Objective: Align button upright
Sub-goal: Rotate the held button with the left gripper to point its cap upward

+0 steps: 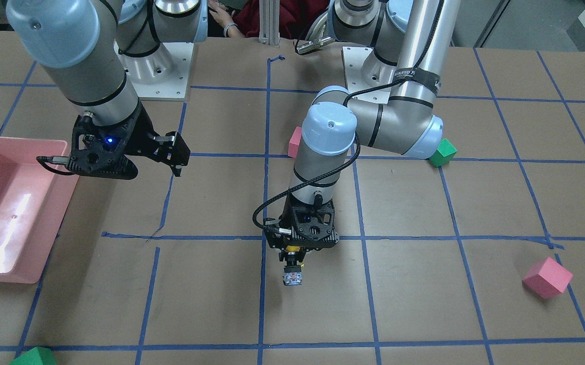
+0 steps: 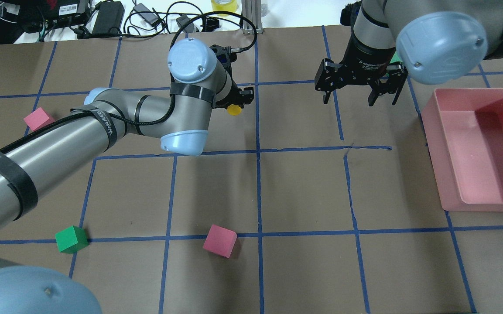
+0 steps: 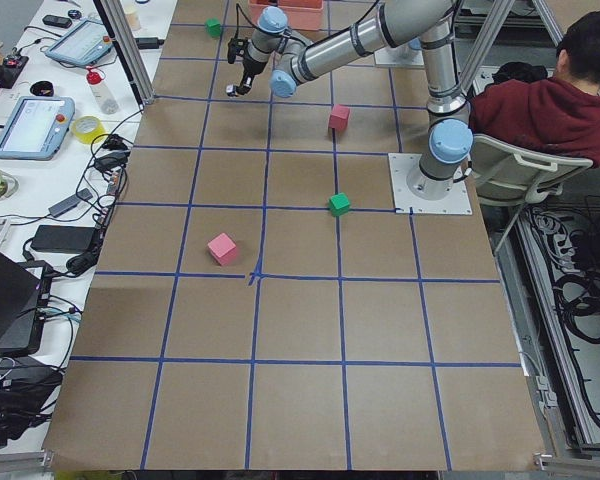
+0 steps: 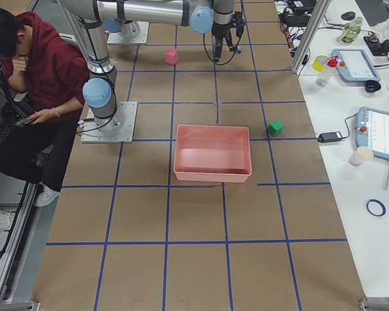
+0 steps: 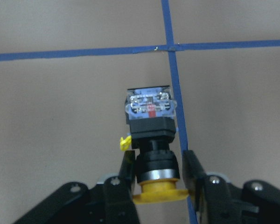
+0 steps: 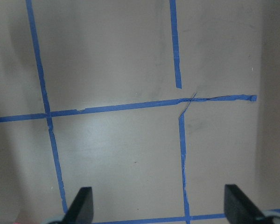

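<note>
The button (image 5: pixel 150 122) has a round yellow cap, a black body and a clear-and-silvery terminal base. My left gripper (image 5: pixel 157 161) is shut on its black neck, cap toward the wrist and base pointing down at the table. In the front-facing view the left gripper (image 1: pixel 295 257) hangs vertically with the button (image 1: pixel 292 277) below it, close beside a blue tape line. The base is held clear of the table. The overhead view shows only the yellow cap (image 2: pixel 234 109). My right gripper (image 2: pixel 358 98) is open and empty, high above the table (image 6: pixel 159 205).
A pink bin (image 2: pixel 434 152) stands at the robot's right edge of the table. Pink cubes (image 2: pixel 220 240) (image 2: pixel 38 118) and a green cube (image 2: pixel 71 239) lie on the left arm's side. Another green cube (image 1: pixel 33 356) sits at the far edge.
</note>
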